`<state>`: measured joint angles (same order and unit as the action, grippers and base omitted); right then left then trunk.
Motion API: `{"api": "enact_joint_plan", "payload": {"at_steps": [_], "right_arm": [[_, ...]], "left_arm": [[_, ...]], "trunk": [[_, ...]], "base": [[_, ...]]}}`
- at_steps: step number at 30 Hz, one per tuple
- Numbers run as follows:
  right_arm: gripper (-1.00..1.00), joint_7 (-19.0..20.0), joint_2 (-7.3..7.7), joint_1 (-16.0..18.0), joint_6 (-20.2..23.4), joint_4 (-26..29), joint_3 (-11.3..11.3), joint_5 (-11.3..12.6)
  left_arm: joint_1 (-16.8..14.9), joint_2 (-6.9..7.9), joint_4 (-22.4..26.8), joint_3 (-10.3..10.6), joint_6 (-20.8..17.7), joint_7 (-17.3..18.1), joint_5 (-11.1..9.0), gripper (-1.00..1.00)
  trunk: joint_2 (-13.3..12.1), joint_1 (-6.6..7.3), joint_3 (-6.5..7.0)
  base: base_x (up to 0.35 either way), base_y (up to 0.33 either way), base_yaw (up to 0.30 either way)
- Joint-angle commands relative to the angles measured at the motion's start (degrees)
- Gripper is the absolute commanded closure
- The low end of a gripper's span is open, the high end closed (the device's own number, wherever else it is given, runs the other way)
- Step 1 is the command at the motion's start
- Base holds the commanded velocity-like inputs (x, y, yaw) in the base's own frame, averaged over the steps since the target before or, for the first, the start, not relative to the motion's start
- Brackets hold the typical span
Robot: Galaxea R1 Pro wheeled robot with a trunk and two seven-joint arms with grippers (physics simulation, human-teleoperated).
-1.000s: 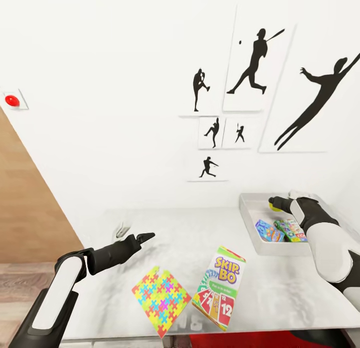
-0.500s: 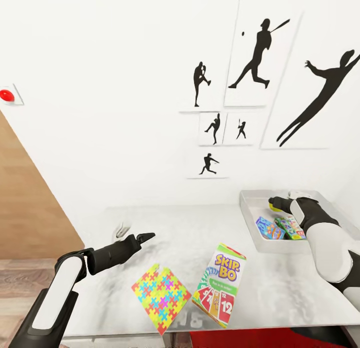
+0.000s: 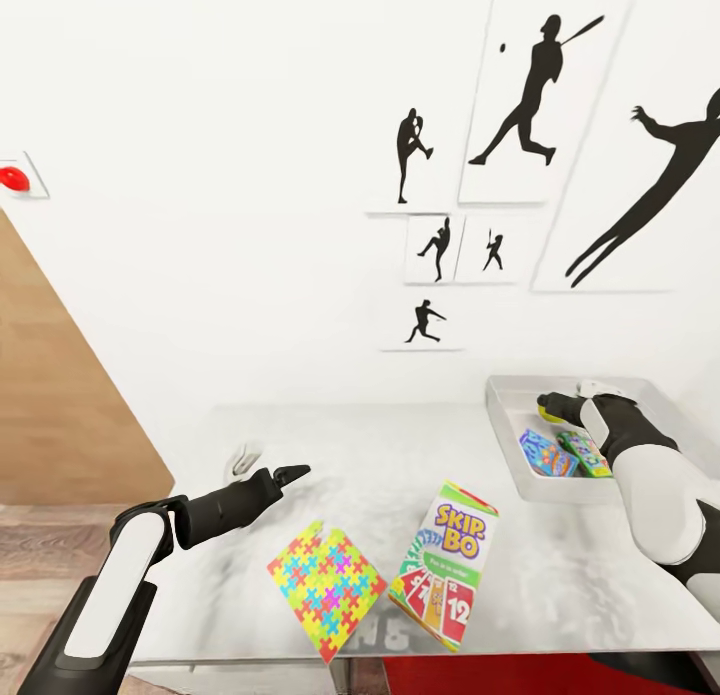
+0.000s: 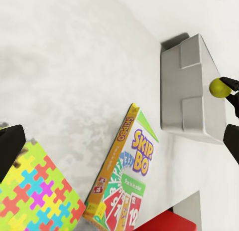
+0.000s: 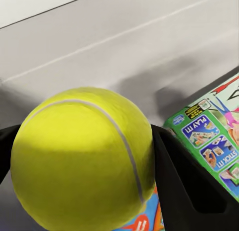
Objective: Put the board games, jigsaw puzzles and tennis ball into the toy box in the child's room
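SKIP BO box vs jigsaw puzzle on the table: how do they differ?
The SKIP BO box is a thick printed box with a logo and red number cards; the jigsaw puzzle is a thin sheet of interlocked multicoloured pieces. The box lies nearer the toy box, the puzzle nearer the left claw. Both lie flat and ungripped on the table, side by side.

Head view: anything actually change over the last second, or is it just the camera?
Mostly the camera: the wall pictures, toy box and table all shift together, so the view turned. The right gripper stays shut on the tennis ball above the box, not released. The left gripper still hovers over the table; SKIP BO box and jigsaw puzzle untouched.
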<state>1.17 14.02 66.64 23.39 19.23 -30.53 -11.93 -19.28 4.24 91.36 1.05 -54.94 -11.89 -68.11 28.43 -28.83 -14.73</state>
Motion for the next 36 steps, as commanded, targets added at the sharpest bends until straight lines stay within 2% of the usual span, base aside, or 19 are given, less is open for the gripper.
{"api": "enact_joint_plan", "payload": {"at_steps": [1,8,15,20,29,36], "right_arm": [[1.0,0.1,-0.03,0.1,0.3,0.1,-0.4,-0.3],[1.0,0.1,0.09,0.0,-0.1,0.5,-0.4,-0.1],[1.0,-0.1,0.13,-0.1,-3.3,0.8,-0.5,0.9],[1.0,-0.1,0.26,-0.1,-3.4,0.9,-0.5,1.1],[1.0,-0.1,0.75,0.0,-3.3,0.8,-0.5,1.3],[1.0,0.0,1.25,0.0,-3.2,0.8,-0.5,1.3]], "left_arm": [[-0.1,0.04,0.0,0.1,-0.1,-0.6,-0.6,-1.0],[-0.1,0.05,0.0,0.1,-0.1,-0.6,-0.6,-1.0],[-0.3,0.02,0.4,0.1,-0.1,-0.6,-0.6,-1.0],[-2.7,-0.06,0.7,0.0,-0.6,-0.4,-0.8,-1.0],[-4.3,-0.19,0.7,0.2,-0.9,1.6,-3.1,-1.0],[-4.1,-0.49,0.8,2.6,-0.9,1.9,-3.4,-1.0]], "trunk": [[0.1,-0.02,-0.2],[0.1,-0.02,-0.75],[0.1,-0.02,-0.88],[0.1,-0.02,-1.21],[0.1,-0.02,-1.99],[0.1,-0.02,-2.63]], "base": [[0.0,0.0,0.072],[0.0,0.0,0.051],[0.0,0.0,0.007],[0.0,0.0,0.001],[0.0,0.0,0.0],[0.0,0.0,0.035]]}}
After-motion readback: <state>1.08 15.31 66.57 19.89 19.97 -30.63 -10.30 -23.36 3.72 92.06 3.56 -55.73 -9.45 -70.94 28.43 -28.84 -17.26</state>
